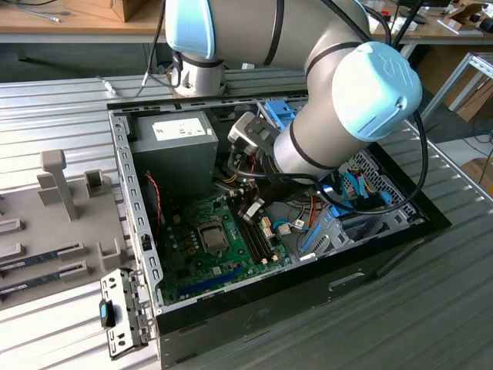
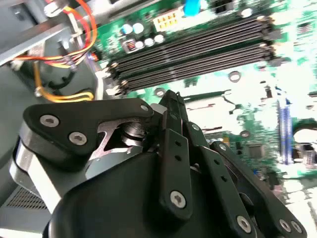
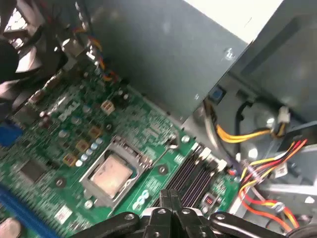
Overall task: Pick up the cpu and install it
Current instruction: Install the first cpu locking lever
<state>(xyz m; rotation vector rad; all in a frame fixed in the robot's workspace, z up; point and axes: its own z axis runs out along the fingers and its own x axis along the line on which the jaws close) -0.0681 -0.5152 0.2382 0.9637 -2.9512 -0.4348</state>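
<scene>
in the exterior view we see, from its left, the grey power supply (image 1: 182,150), then the cpu (image 1: 213,237) seated in its metal-framed socket (image 1: 212,237) on the green motherboard (image 1: 196,258). right of it, over the memory slots (image 1: 259,239), our gripper (image 1: 252,210) hangs, fingertips pressed together, holding nothing.

Open computer case (image 1: 127,177): top side uncovered, access from above. Grey power-supply box (image 1: 177,150) walled off the upper left of the interior in the exterior view. Motherboard (image 1: 189,258), lower centre: flat, unobstructed above the CPU socket (image 1: 213,237). Memory slots (image 1: 258,240) lay just right of it. Wire bundles (image 1: 235,173) and blue drive brackets (image 1: 350,189) crowded the right half. Robot arm (image 1: 339,100) overhung the centre.
</scene>
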